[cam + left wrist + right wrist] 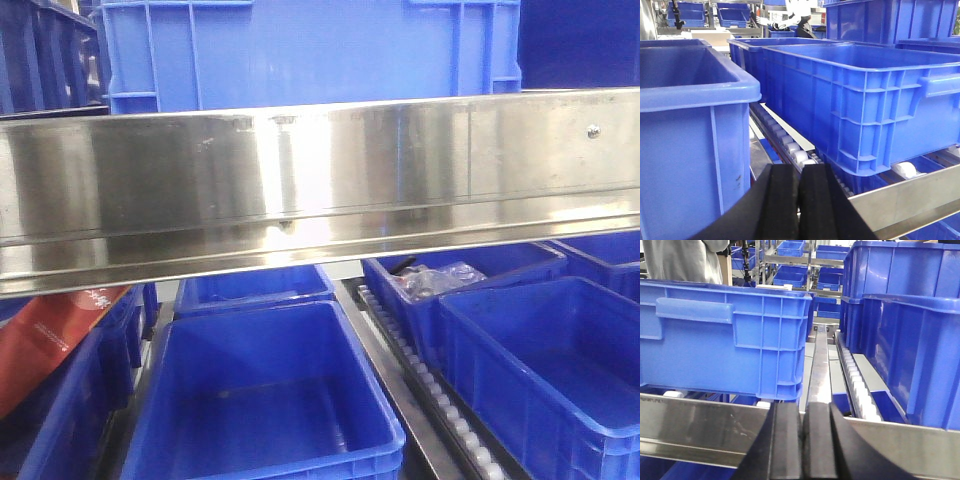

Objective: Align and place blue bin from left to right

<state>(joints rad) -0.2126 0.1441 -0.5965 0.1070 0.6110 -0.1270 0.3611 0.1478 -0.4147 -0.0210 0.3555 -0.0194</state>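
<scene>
Blue bin [720,335] on rollers, both grippers [799,200] [802,440] closed

blue bin [725,340] on rollers, right gripper [802,445] closed

Front view, counts: 1 blue bin [310,50] above my steel rail [320,190], ribbed wall facing; at least 6 open blue crates below the rail, e.g. nearest one [265,400]; 1 of them holds a clear plastic bag [440,280]; 1 red carton [60,330] at left; 1 roller track [440,400] btwn crate rows. Wrist views: 2 claws, left claw [799,205] and right claw [803,445], 2 black pads each, pads pressed together.
</scene>
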